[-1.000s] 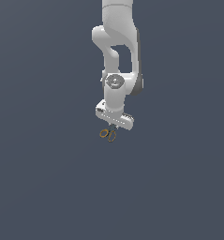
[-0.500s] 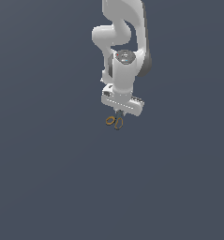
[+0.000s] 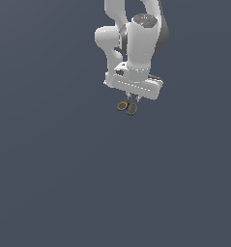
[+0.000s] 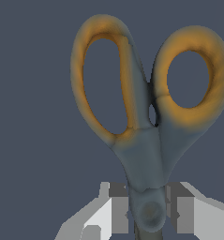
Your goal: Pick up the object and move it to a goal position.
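Note:
The scissors (image 3: 127, 106) are tiny, with two orange-brown ring handles and a dark body. They hang just under my white gripper (image 3: 132, 98) in the upper middle of the exterior view, lifted off the dark floor. In the wrist view the scissors (image 4: 146, 154) fill the picture, the rings pointing away from the hand. My gripper (image 4: 148, 213) is shut on the scissors near the pivot, one finger (image 4: 115, 213) on each side. The blades are hidden behind the fingers.
A plain dark grey-blue floor (image 3: 64, 183) fills the scene. The white arm (image 3: 136, 34) rises out of the top of the exterior view. No goal marker shows.
The arm has turned at the wrist and moved towards the exterior view's right and up, carrying the scissors with it. The grip has stayed shut.

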`<state>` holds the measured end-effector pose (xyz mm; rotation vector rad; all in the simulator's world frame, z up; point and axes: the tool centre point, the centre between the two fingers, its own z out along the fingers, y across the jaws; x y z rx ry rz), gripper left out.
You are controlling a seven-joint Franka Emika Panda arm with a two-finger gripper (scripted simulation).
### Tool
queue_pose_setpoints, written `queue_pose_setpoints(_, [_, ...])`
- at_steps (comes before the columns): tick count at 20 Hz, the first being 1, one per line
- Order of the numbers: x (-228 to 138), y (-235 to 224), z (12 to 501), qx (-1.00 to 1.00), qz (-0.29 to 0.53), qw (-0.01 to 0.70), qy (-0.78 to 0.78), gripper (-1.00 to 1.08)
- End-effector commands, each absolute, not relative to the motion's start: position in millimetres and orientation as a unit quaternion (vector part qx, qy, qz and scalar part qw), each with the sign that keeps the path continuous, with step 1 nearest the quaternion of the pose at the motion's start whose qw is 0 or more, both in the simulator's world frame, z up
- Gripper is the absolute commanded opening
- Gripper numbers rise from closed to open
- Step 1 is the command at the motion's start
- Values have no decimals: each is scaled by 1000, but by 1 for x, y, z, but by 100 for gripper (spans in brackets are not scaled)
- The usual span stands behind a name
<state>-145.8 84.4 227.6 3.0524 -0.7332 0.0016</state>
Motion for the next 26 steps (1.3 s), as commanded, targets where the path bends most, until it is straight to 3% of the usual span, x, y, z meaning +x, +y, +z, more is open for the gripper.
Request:
queue_pose_setpoints(1, [-153, 94, 251, 972, 1, 2, -234, -100])
queue_pose_setpoints(14, [-175, 129, 332, 972, 0, 1, -233, -100])
queue_pose_setpoints(26, [-175, 134, 342, 973, 0, 0, -233, -100])
